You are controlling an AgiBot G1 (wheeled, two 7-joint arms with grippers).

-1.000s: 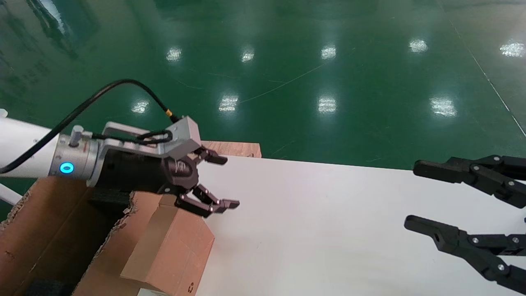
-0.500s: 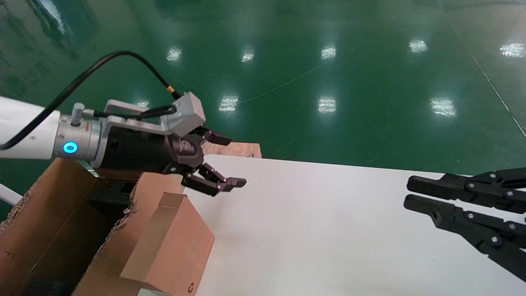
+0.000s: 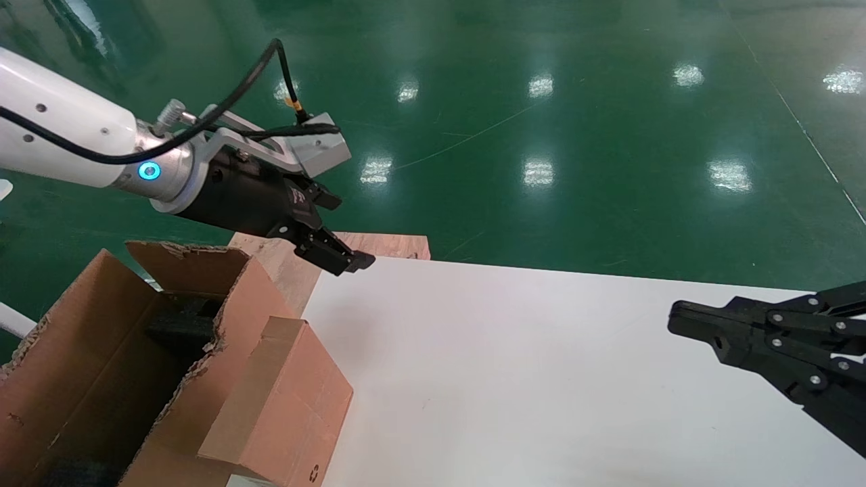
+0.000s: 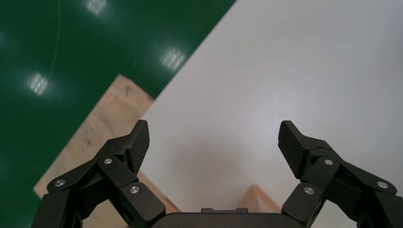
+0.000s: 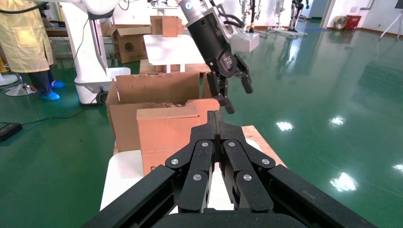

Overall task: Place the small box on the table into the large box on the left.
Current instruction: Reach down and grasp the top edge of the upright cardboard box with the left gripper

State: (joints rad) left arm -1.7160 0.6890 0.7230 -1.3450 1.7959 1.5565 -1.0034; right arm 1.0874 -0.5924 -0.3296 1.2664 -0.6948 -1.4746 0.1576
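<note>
Head view showed the left pincer (image 3: pixel 338 237) raised in the air above the far left corner of the counter (image 3: pixel 541 379), over the edge of a light wooden board (image 3: pixel 392 245) that stuck out from beneath the white top; its fingers pointed down and toward the robot's right, and it held nothing; the left wrist view showed those fingers (image 4: pixel 138 140) spread wide apart, with bare counter (image 4: pixel 285 71) and the wooden board (image 4: pixel 95 142) below them. The small box (image 3: pixel 284 406) stood at the near left edge of the counter, touching the torn side wall of the large box (image 3: pixel 81 365); its long axis ran from the near edge away toward the far side, tilted a little to the right, and the face with the tiny recycling mark turned toward the robot's right; it was outside the large box, beside it. The large box sat open-topped to the left, dark padding (image 3: pixel 176 325) visible inside. The right pincer (image 3: pixel 683 321) hovered over the right side of the counter, well apart from both boxes; the right wrist view showed its fingers (image 5: pixel 209 147) pressed together, empty.
</note>
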